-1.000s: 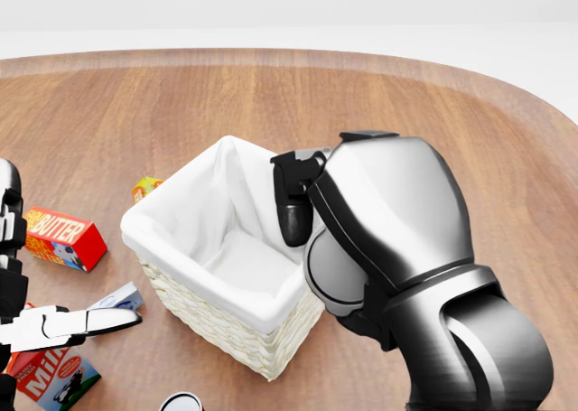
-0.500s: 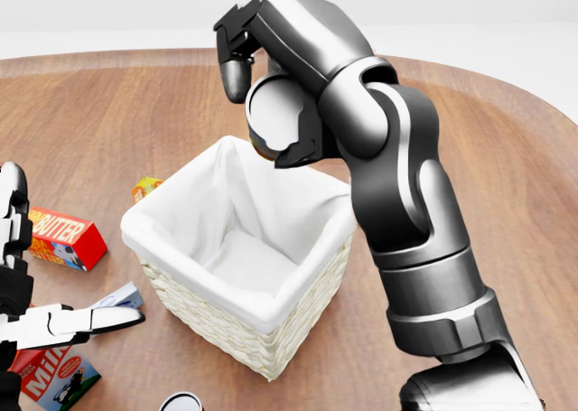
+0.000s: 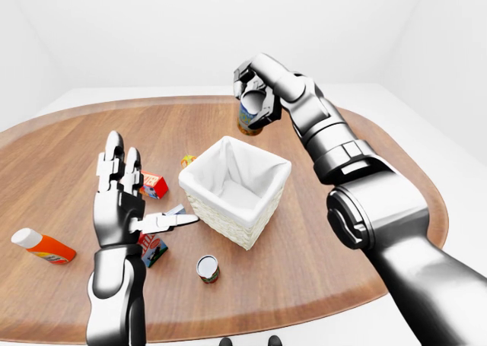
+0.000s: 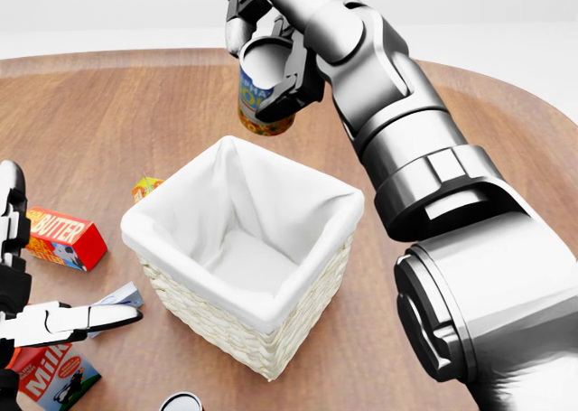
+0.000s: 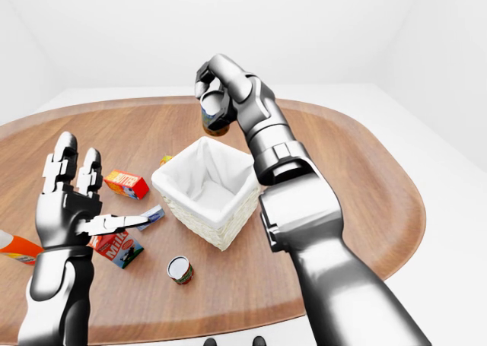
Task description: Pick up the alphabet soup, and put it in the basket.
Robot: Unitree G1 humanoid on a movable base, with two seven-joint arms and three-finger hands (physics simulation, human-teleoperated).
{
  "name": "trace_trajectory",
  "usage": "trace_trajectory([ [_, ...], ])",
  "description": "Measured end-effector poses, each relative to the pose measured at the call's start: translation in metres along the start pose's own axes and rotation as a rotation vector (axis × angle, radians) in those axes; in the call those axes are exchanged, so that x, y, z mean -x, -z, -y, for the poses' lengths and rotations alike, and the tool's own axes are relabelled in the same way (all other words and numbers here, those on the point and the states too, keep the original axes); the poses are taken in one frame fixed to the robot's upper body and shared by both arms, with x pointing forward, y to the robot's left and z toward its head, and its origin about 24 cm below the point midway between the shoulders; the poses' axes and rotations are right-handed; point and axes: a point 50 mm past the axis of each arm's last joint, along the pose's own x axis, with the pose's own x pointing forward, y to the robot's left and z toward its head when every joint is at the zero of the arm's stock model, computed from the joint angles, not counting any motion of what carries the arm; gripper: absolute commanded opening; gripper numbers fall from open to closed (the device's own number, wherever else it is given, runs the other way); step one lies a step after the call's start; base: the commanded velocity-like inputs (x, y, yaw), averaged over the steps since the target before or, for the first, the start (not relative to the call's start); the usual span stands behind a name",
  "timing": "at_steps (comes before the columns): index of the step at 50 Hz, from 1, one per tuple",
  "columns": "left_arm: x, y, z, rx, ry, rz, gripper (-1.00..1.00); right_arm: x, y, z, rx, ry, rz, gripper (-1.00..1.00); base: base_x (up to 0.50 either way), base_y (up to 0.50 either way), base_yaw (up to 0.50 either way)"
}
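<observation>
The alphabet soup (image 4: pixel 260 101) is a can with a blue and yellow label, and it hangs tilted in the air with its grey lid toward me. My right gripper (image 4: pixel 269 60) is shut on it from above, near the top of the head view. The can is just above the upper rim of the white-lined wicker basket (image 4: pixel 219 328), which stands in the middle of the wooden table. The basket's white liner shows nothing inside. My left gripper (image 3: pixel 128 203) stands open and upright to the left of the basket, holding nothing.
Left of the basket lie a red butter box (image 4: pixel 63 238), a milk carton (image 4: pixel 56 377), a small orange box (image 4: pixel 144 188) and a blue-white packet (image 4: pixel 120 297). A second can (image 3: pixel 207 268) stands below the basket. An orange bottle (image 3: pixel 42 246) lies far left.
My right arm has lifted from beside the basket's right rim up to above its upper rim, carrying the can. The left hand has stayed put.
</observation>
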Motion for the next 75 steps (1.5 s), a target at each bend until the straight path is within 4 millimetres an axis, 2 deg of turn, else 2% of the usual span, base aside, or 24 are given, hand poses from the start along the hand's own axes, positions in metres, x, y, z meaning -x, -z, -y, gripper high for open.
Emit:
trace_trajectory([
  [23, -0.001, 0.000, -0.001, 0.002, 0.000, 0.002, 1.00, -0.003, 0.004, -0.018, -0.068, -0.086, -0.049, -1.00, 0.00, 0.00, 0.00],
  [75, -0.001, 0.001, -0.002, 0.005, -0.003, -0.002, 1.00, 0.000, 0.044, -0.099, -0.004, -0.267, -0.162, -1.00, 0.00, 0.00, 0.00],
])
